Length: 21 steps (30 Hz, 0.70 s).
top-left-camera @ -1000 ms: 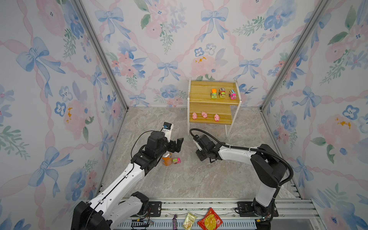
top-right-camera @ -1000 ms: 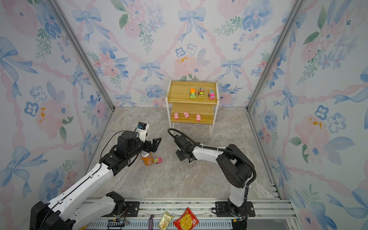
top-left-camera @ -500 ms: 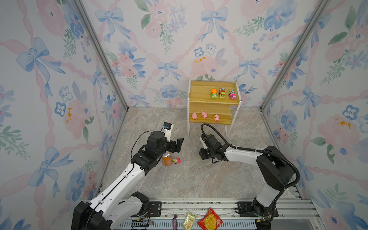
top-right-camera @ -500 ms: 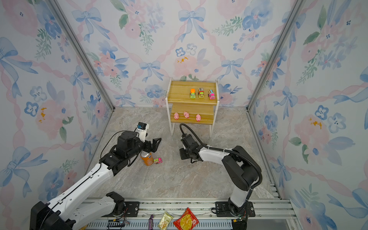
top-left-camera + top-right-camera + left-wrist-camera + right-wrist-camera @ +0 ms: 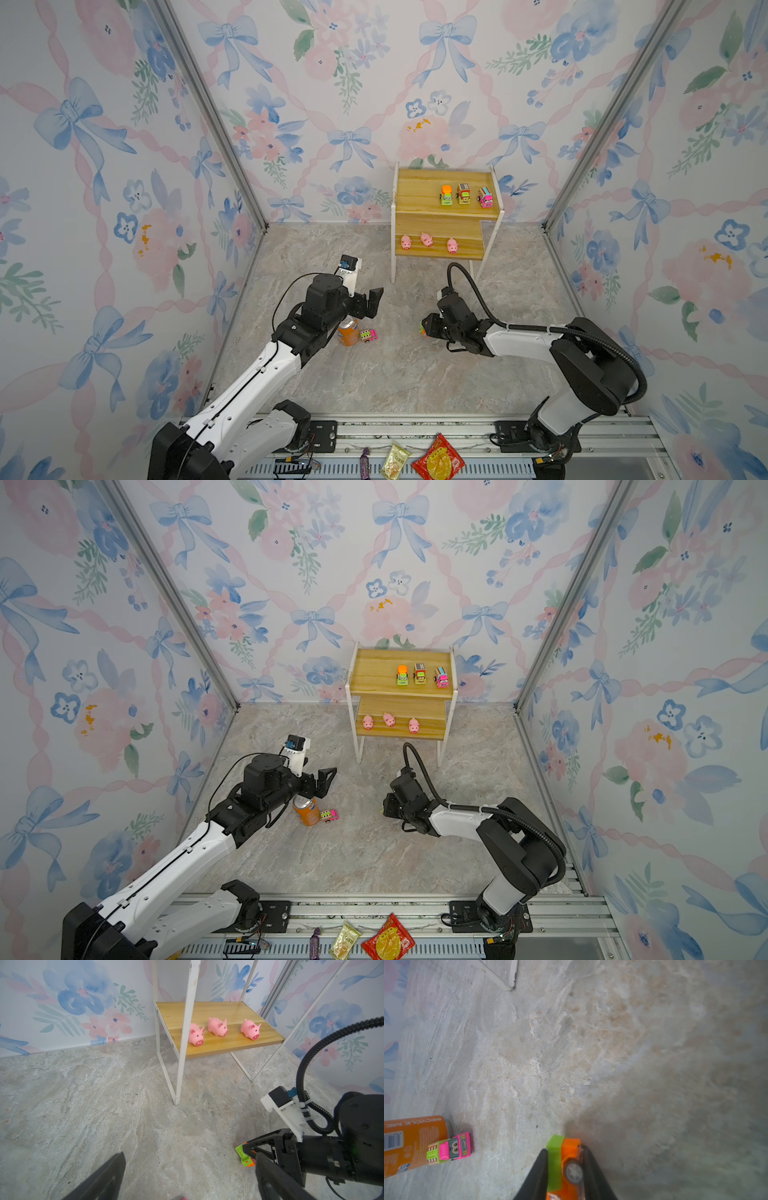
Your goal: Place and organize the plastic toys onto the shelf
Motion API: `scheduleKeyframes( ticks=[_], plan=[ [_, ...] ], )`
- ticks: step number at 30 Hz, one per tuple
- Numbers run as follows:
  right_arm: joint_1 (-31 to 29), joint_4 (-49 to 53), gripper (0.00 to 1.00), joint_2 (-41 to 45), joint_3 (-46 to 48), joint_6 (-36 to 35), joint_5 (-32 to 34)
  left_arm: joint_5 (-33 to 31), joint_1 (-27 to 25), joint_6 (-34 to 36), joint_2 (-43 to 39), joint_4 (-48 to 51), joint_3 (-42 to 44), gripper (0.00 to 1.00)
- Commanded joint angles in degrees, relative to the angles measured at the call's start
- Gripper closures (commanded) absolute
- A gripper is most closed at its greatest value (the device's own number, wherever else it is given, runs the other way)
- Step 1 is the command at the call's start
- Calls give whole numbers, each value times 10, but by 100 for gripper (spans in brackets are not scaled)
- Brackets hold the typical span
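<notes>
Marbled grey floor (image 5: 395, 374) under the right claw (image 5: 424, 328), bow-print wallpaper (image 5: 353, 83) around. It's pinching a chunky orange-green truck (image 5: 568, 1159); left claw (image 5: 368, 305) gapes empty.

Three walls (image 5: 332, 83) carried floral wallpaper with blue bows and pink ribbons. Bare aluminium posts (image 5: 208, 112) stood at both rear corners. The floor (image 5: 374, 382) was grey, marble-patterned, evenly lit. A metal rail (image 5: 415, 428) ran along the front edge.

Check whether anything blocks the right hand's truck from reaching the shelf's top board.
Nothing visible on the floor between the right hand, shut on the green-and-orange truck, and the shelf. The lower board with three pink pigs fronts the top board, bare left of its three trucks.
</notes>
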State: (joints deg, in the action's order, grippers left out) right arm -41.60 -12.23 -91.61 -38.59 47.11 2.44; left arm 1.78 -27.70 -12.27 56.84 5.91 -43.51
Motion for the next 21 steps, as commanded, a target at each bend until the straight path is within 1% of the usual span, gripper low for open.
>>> scheduleKeyframes(
  ticks=[1,7,10,14,17,21],
  plan=[
    [4,-49,68,25,40,57,47,10,4,-7,-10,3,-10,2],
    [15,-129,67,48,109,108,63,14,5,-9,-11,3,-10,2],
    [26,-177,66,51,145,131,60,13,4,-8,-11,2,-10,2],
    [50,-236,62,57,187,146,41,13,4,-8,-11,3,-9,2],
    [63,-224,58,79,199,137,35,11,4,-8,-10,3,-9,2],
    [77,-169,50,129,200,101,34,11,4,-8,-9,3,-10,2]
  ],
)
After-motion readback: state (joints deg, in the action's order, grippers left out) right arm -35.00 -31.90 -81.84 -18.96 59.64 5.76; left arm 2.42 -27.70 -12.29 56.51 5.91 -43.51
